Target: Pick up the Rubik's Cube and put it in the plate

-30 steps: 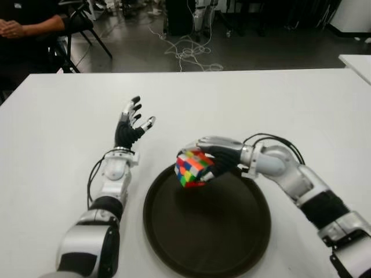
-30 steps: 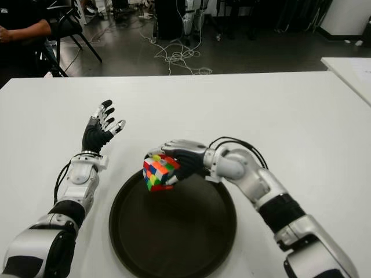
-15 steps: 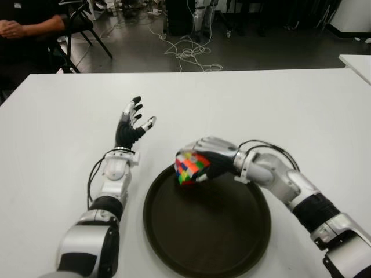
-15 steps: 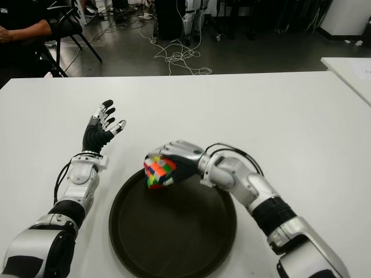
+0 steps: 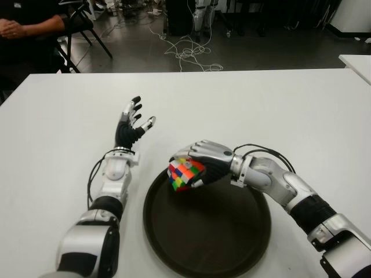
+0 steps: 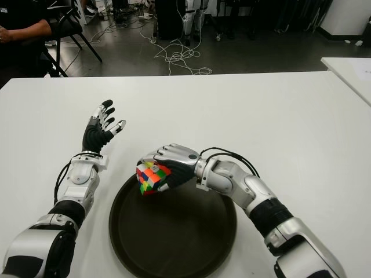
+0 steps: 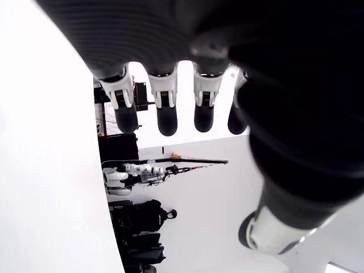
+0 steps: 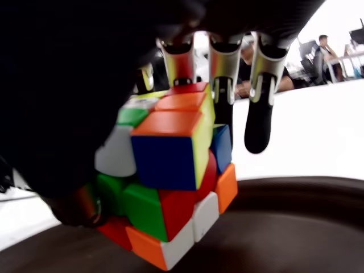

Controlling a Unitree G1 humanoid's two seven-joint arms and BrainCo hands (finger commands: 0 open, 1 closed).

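My right hand (image 5: 194, 168) is shut on the Rubik's Cube (image 5: 184, 174), a scrambled multicoloured cube, over the far left part of the dark round plate (image 5: 220, 243). In the right wrist view the cube (image 8: 170, 187) sits tilted under my curled fingers (image 8: 224, 68), its lowest corner just above or touching the plate's dark surface (image 8: 273, 227); I cannot tell which. My left hand (image 5: 132, 124) is raised above the white table left of the plate, fingers spread and holding nothing.
The white table (image 5: 261, 110) stretches wide around the plate. Beyond its far edge lie floor cables (image 5: 188, 55), a chair and a seated person (image 5: 26, 26) at the back left. Another white table corner (image 5: 356, 61) shows at the right.
My right hand has carried the cube a little to the left and lower over the plate's far left rim, turning the cube as it went. The left hand has not moved.
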